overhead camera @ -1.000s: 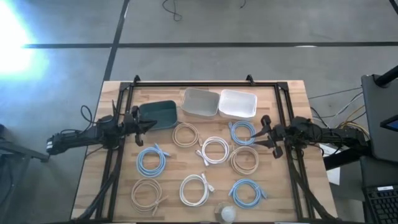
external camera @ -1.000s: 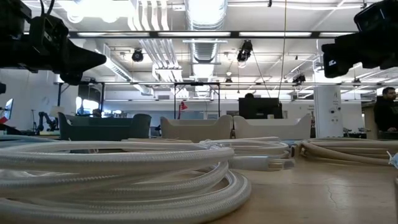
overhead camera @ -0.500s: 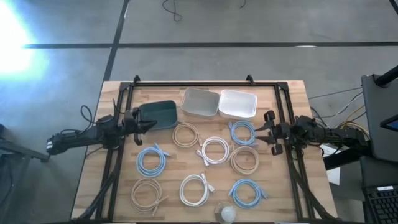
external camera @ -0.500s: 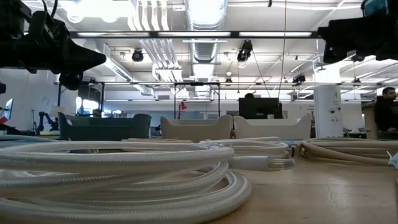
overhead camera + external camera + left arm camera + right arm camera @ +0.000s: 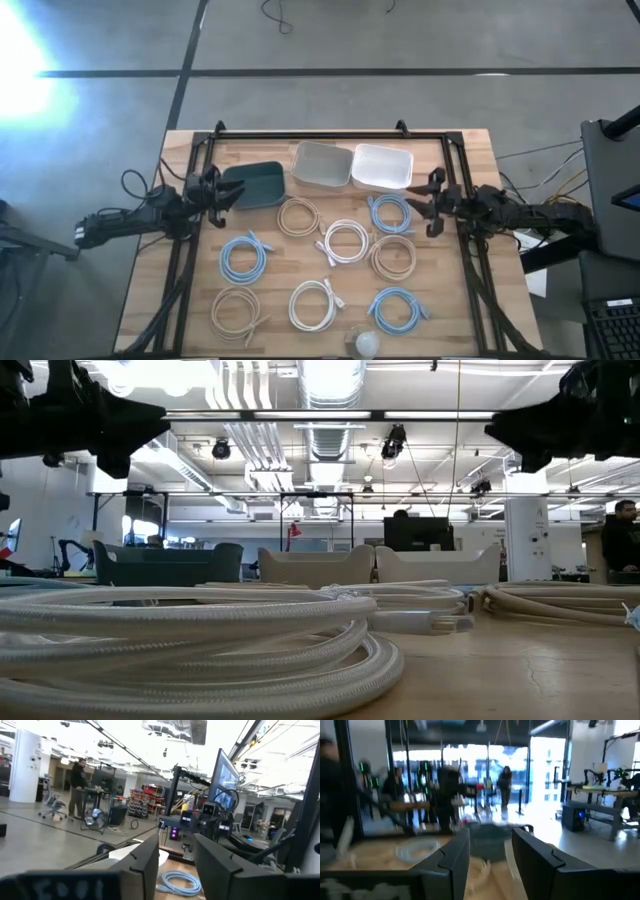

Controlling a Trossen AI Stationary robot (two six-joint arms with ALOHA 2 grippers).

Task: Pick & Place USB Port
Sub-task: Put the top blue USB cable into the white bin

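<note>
Several coiled USB cables lie flat on the wooden table: white ones (image 5: 346, 241) (image 5: 190, 650), blue ones (image 5: 246, 258) (image 5: 177, 884) and beige ones (image 5: 393, 257). My left gripper (image 5: 234, 192) (image 5: 176, 865) hovers open above the table's left side, beside the dark green bin (image 5: 255, 183), its fingers tipped slightly upward with nothing between them. My right gripper (image 5: 426, 205) (image 5: 490, 865) hovers open above the right side, next to a blue coil (image 5: 389, 212), and is empty too. Both show high in the low view, left (image 5: 150, 430) and right (image 5: 500, 432).
A grey bin (image 5: 322, 165) and a white bin (image 5: 382, 167) stand at the far edge beside the green one. A small clear object (image 5: 365, 344) sits at the near edge. A black frame (image 5: 330, 133) borders the table. People stand in the room beyond.
My left gripper has opened and tipped its fingers upward. My right gripper has also tipped upward and turned at the wrist. The cables have stayed where they were.
</note>
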